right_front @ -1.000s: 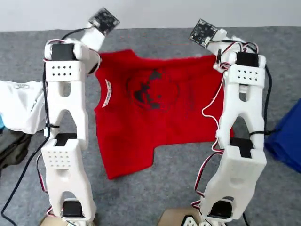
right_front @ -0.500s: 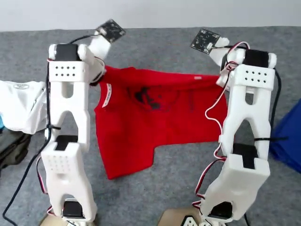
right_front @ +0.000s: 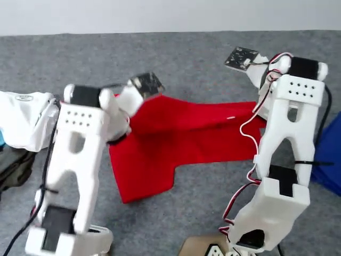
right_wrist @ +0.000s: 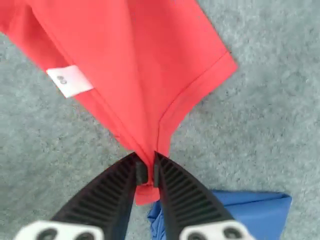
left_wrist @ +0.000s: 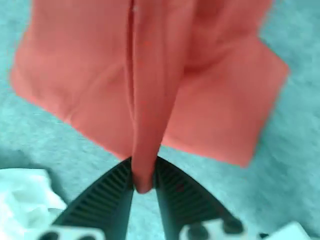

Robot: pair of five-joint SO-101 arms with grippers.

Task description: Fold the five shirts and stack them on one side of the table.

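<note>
Folding red shirt [right_front: 154, 160] far edge over; left claw [left_wrist: 143, 175], right claw [right_wrist: 147, 172] gripping.

Bright, even, diffuse light — only soft, faint shadows edge the shirt [right_front: 154, 165] on the grey table [right_front: 186, 64].

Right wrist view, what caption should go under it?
The right tool pinches an edge of the red shirt above the grey table.

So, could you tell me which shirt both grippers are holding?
The red shirt: the left gripper and the right gripper each pinch its fabric. The white shirt and the blue shirt lie untouched at opposite sides.
</note>
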